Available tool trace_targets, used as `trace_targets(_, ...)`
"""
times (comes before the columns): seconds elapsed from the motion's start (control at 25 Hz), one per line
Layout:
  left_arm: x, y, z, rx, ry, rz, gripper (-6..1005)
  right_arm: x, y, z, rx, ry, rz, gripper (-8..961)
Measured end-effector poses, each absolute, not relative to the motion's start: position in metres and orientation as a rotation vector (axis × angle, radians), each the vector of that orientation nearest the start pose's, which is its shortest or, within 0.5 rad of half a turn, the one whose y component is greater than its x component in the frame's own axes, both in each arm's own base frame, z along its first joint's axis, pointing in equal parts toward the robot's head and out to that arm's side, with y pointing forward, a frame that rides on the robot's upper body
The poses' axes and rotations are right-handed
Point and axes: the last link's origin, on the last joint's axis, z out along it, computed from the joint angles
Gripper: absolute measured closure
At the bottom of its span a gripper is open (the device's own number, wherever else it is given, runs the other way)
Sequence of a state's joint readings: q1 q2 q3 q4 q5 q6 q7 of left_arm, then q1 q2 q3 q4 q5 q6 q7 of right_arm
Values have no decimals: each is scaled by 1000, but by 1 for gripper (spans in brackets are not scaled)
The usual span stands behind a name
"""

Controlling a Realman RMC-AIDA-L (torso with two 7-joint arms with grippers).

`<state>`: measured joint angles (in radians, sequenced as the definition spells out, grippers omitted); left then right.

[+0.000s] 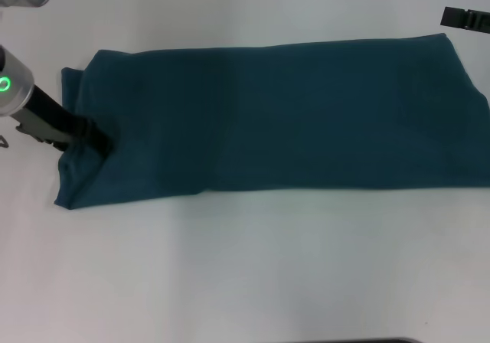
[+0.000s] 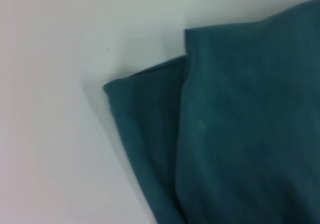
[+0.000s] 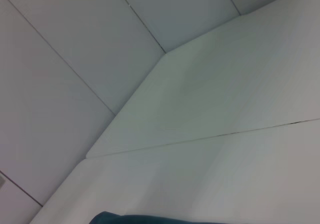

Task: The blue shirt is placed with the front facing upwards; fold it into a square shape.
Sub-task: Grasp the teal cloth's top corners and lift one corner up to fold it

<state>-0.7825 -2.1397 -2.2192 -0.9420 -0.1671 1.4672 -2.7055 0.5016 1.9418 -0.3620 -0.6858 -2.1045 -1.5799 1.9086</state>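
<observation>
The shirt (image 1: pixel 283 117) lies folded into a long band across the white table (image 1: pixel 245 266), running from nine o'clock to three o'clock in the head view, its right end passing out of the picture. Only plain fabric faces up; no lettering shows. At the nine o'clock end a lower layer sticks out beyond the upper one, making a narrow flap along the edge with a loose corner toward seven o'clock.

The left gripper (image 1: pixel 96 138) reaches in from nine o'clock, its dark fingers lying on that end of the shirt, touching the cloth just inside the edge. A green ring light glows on the arm behind it. Whether the fingers pinch the fabric or merely rest on it cannot be told. The left wrist view shows the same end close up: the upper layer (image 2: pixel 250 134) overlapping the lower flap (image 2: pixel 145 134), with bare table beside them; no fingers appear there.

The right gripper (image 1: pixel 467 19) shows only as a dark tip at two o'clock, off the shirt, near its far corner; its opening cannot be told.

The table is plain white and smooth, with a thin seam (image 3: pixel 225 133) across it in the right wrist view. Behind it stand pale wall panels (image 3: pixel 75 59) with dark joints.
</observation>
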Motion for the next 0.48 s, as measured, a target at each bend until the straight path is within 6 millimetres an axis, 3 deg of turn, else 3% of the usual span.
trace_targets(0.48, -238, 382, -3, -2202, -1461, 556, 234, 319, 338, 97, -2245, 1327, 816, 286)
